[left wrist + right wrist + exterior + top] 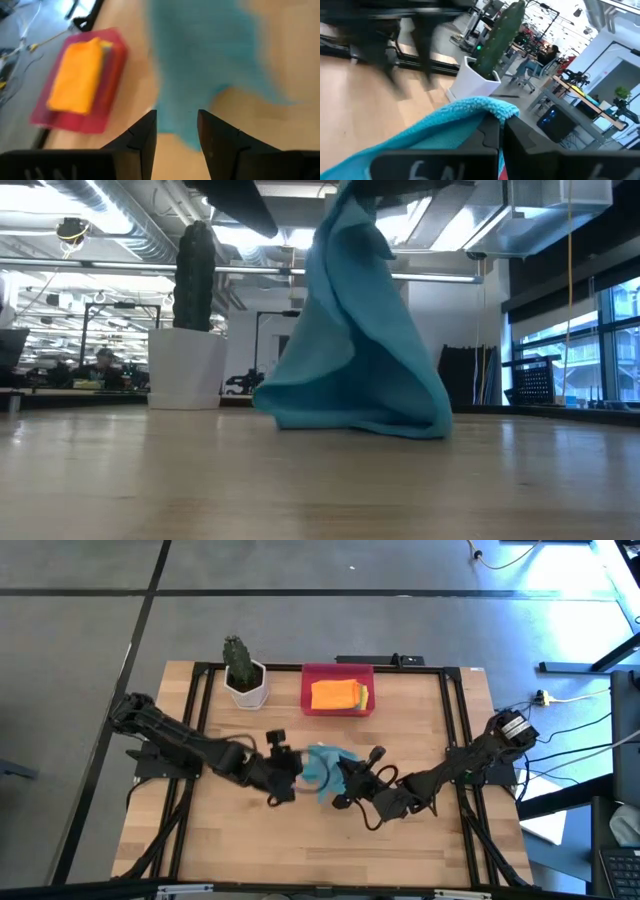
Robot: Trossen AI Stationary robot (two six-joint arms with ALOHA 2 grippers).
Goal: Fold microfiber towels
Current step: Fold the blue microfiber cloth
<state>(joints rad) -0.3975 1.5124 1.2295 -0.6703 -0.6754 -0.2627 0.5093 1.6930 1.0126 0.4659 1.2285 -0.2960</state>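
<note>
Teal towel point(352, 350) hung clamped in right claw point(501, 131), hem brushing surface point(300, 490). Left claw point(176, 131) just beside, fingers apart, empty. Mid-handover, probably; next needs spreading flat for folding.

The teal towel point(355, 350) is soft cloth. It looks fuzzy and matt, and it hangs in loose folds. In the right wrist view its edge point(470, 112) looks fluffy, like tiny loops. The orange towel point(335, 694) is soft cloth too, and not shiny. It lies in a red tray point(310, 690) that looks like smooth, hard plastic. The table point(300, 840) is pale wood with thin plank lines and a smooth, slightly shiny top. The plant pot point(185, 370) is white, smooth and a bit glossy. The left gripper's fingers point(145, 142) are dark, matt and hard, like plastic.
</note>
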